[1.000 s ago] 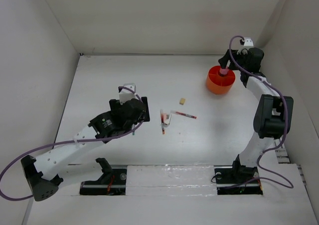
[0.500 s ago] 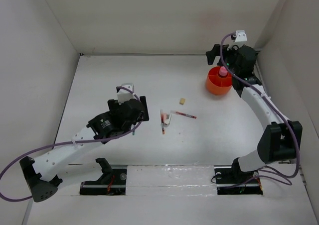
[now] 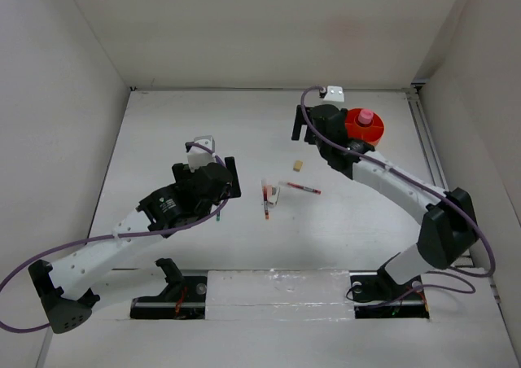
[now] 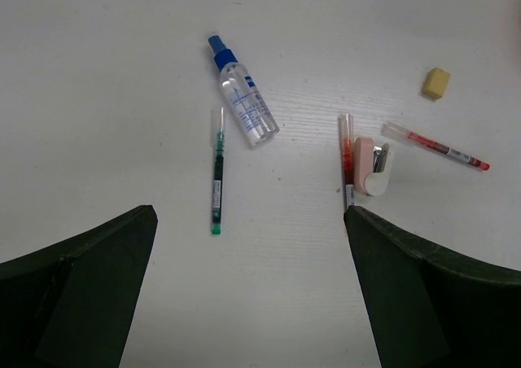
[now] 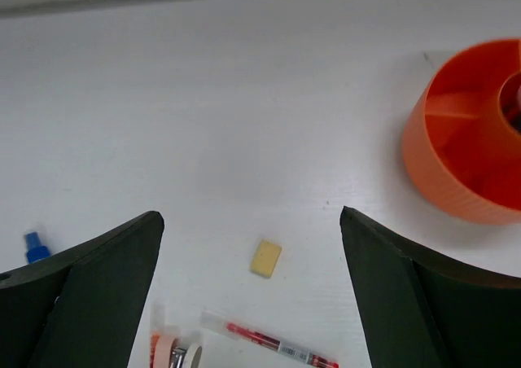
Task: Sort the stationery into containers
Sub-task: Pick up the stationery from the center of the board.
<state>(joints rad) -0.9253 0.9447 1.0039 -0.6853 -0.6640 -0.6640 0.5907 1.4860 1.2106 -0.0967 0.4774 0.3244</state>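
Currently right gripper wide open, empty; eraser cube ahead between fingers, orange tub rightward. Left gripper likewise gaping, empty, over green pen, blue-capped bottle.

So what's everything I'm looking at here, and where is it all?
table: one, white, walled on three sides
tub: one, orange, far right of the table
pink-capped tube: one, standing in the tub
spray bottle: one, clear with a blue cap, lying left of centre
green pen: one, green, just left of the spray bottle
red pens: two, red, one right of the white piece, one along its left side
white piece: one, pink and white, table centre
eraser: one, beige, beyond the red pens
left hand: open, empty, above the pens
right hand: open, empty, above the eraser, left of the tub
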